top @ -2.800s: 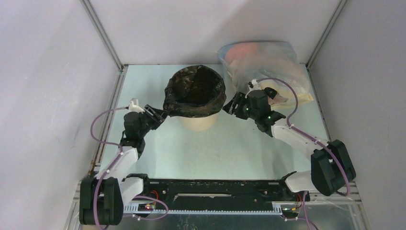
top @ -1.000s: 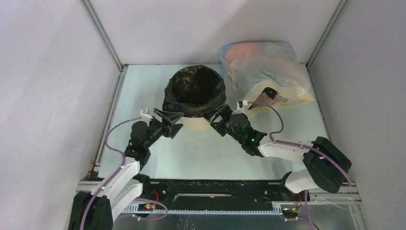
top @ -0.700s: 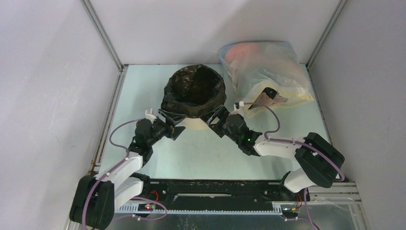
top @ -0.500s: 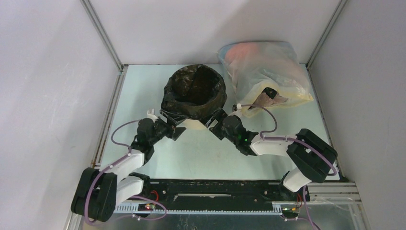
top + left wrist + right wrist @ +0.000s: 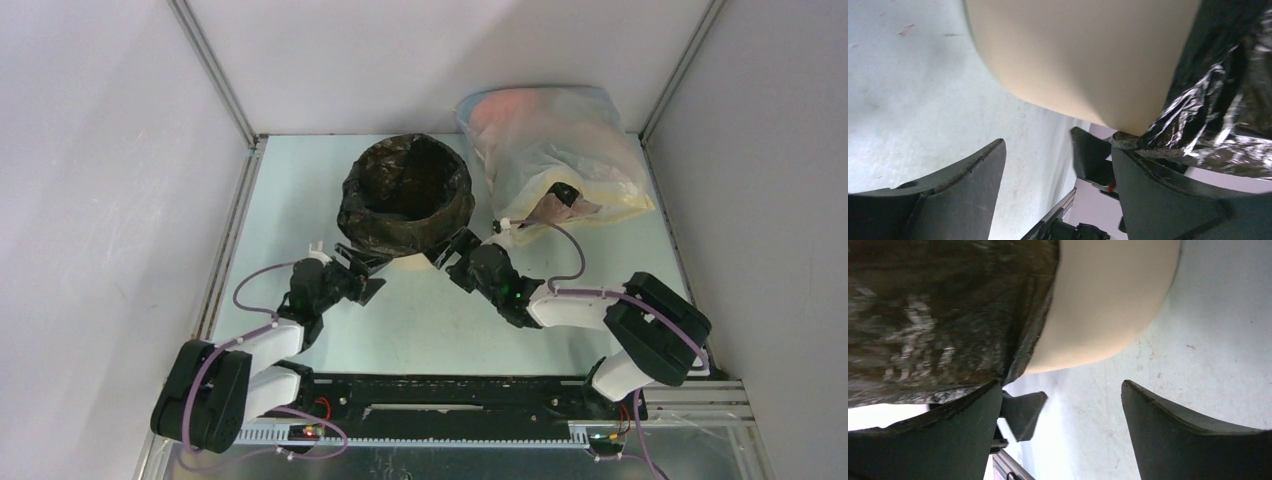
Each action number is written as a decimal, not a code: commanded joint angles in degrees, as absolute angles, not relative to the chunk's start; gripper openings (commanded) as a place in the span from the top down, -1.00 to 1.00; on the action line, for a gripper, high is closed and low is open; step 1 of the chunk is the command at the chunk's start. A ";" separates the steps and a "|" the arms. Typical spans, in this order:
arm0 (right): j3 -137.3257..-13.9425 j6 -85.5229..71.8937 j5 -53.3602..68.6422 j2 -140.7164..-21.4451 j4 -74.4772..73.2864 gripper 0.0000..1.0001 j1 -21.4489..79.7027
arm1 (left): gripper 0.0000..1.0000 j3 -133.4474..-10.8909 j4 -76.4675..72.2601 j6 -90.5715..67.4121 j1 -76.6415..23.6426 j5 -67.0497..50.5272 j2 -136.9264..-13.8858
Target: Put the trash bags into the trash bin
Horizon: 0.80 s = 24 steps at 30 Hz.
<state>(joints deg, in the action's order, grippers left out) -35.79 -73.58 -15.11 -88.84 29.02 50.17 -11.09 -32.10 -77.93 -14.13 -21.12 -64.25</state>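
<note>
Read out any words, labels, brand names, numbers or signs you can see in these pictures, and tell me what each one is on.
No text can be read in any view.
The black trash bag, the tan trash bin and the translucent bag show no print.
Any marking on the base rail is too small to tell.

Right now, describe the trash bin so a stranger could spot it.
On the pale green table, look near the back centre. The trash bin is the round beige bucket with a glossy black bag draped over its rim, unlike the translucent whitish bag to its right.
</note>
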 commanded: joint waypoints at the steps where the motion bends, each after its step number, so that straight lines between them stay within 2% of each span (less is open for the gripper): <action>1: -35.77 -67.41 -18.85 -83.57 30.82 -0.84 50.64 | -0.63 -9.59 -35.56 -75.83 -14.11 -19.05 -64.96; 5: -35.77 -61.51 -18.61 -80.44 31.32 -0.84 50.68 | -0.59 -9.45 -38.23 -75.41 -13.81 -20.41 -68.03; 8: -35.77 -57.68 -18.54 -78.07 29.97 -0.85 50.71 | -0.52 -7.95 -40.05 -75.37 -13.62 -19.56 -65.58; 15: -33.69 -56.54 -16.06 -75.21 30.76 -0.84 47.13 | -0.63 -10.49 -20.34 -70.19 -12.45 -13.13 -49.50; 20: -33.61 -60.54 -9.64 -74.32 26.65 -0.76 39.38 | -0.66 -12.90 -10.60 -66.52 -1.19 -17.82 -40.87; 24: -33.65 -59.83 -10.07 -73.07 24.40 -0.76 35.78 | -0.65 -14.33 -8.72 -65.17 5.63 -19.37 -40.02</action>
<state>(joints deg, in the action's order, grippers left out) -33.67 -59.66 -11.64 -75.70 26.06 38.11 -12.01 -13.93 -68.86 1.34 -17.19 -40.45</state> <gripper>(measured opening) 0.880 0.825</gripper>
